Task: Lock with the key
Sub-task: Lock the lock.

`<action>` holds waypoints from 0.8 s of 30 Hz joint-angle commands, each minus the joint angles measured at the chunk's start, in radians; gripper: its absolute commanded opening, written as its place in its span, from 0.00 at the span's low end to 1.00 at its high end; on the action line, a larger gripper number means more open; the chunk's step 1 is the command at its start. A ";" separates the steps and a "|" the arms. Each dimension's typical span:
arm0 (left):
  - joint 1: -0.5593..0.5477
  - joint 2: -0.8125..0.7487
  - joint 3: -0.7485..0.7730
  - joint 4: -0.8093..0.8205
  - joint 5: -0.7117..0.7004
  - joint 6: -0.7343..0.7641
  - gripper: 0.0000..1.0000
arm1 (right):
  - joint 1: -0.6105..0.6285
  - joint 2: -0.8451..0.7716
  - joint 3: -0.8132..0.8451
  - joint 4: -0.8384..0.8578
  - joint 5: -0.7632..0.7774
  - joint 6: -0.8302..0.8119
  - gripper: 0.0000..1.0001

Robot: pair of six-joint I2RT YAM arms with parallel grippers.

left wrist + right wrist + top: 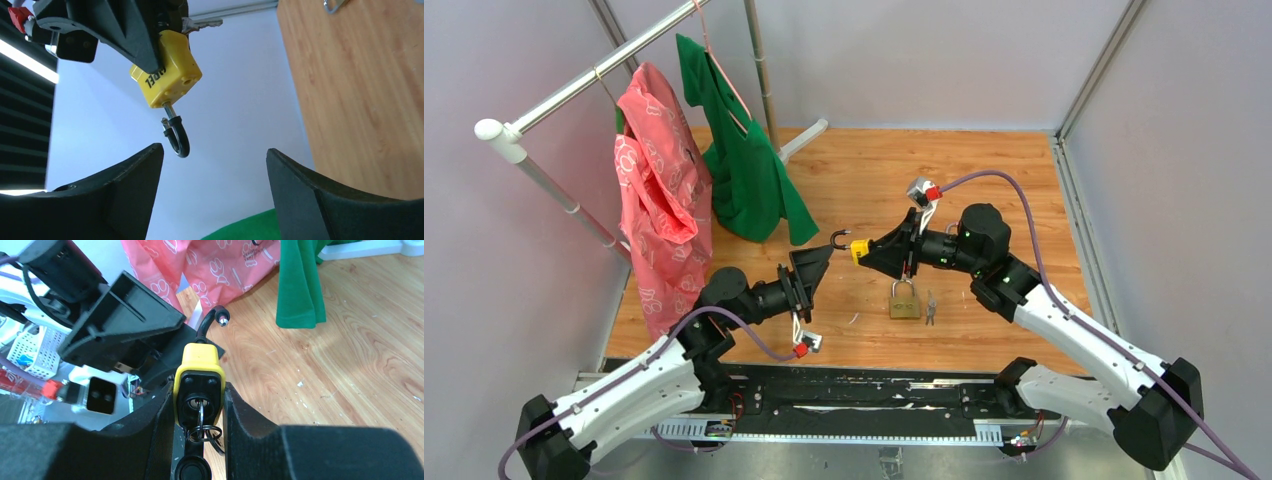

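My right gripper (871,250) is shut on a yellow padlock (198,374) and holds it in the air. The padlock's dark shackle (837,238) hangs open and points at my left gripper. A key on a ring (203,420) sits in the keyhole on the padlock's near face. My left gripper (824,262) is open and empty, just left of the shackle and not touching it. In the left wrist view the padlock (167,75) and its open shackle (176,136) hang above the gap between the fingers (135,175).
A brass padlock (905,300) lies on the wooden board (984,180) with loose keys (931,306) beside it, below my right gripper. A pink garment (659,200) and a green garment (744,160) hang from a rack (574,85) at the left.
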 commanded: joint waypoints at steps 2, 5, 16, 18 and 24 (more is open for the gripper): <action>-0.007 0.080 -0.016 0.303 -0.055 0.203 0.77 | -0.006 0.002 0.012 0.130 -0.049 0.060 0.00; -0.008 0.107 -0.002 0.315 -0.045 0.184 0.75 | -0.007 0.008 0.012 0.136 -0.064 0.067 0.00; -0.024 0.147 0.141 0.214 -0.016 -0.129 0.49 | -0.007 0.017 0.014 0.146 -0.079 0.070 0.00; -0.029 0.158 0.167 0.190 -0.034 -0.167 0.37 | -0.007 0.012 0.015 0.145 -0.083 0.067 0.00; -0.037 0.124 0.192 0.071 0.017 -0.234 0.01 | -0.007 -0.004 0.011 0.112 -0.045 0.052 0.00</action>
